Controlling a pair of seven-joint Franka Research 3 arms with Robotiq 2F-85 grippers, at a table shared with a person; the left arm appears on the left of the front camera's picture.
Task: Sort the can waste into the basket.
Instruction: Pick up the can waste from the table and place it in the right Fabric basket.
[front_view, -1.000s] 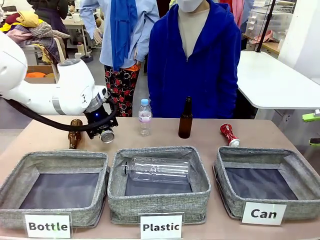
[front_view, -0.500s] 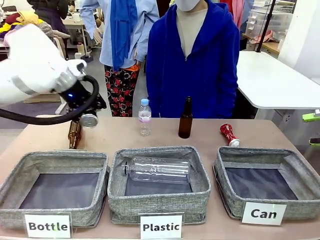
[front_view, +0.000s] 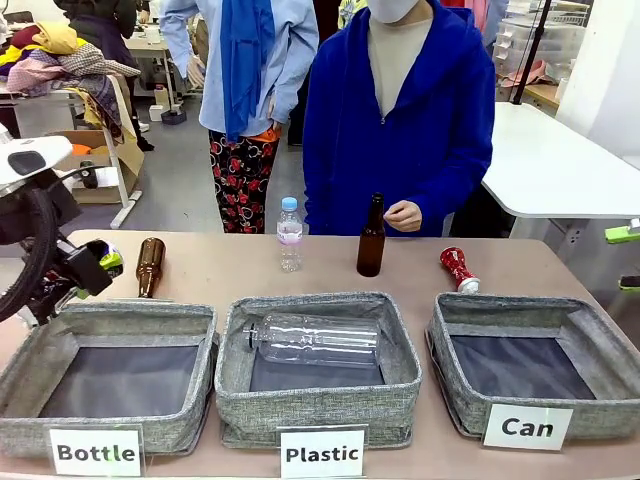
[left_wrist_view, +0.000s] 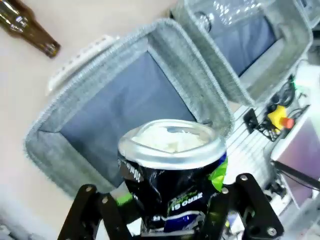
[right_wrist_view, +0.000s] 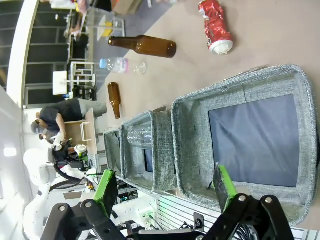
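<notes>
Black crumpled can (left_wrist_view: 172, 182), silver-rimmed, sits clamped in the left claw (left_wrist_view: 169, 207).

Tan table (front_view: 250, 268) with Can basket (front_view: 468, 398), two more baskets (front_view: 320, 405), bottles (front_view: 371, 240), red can (front_view: 458, 268).

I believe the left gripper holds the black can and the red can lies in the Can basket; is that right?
No: the front view shows the red can on the table behind the Can basket. The left gripper does hold the black can.

Black can (left_wrist_view: 172, 175) aloft, red can (front_view: 458, 268) flat
</notes>
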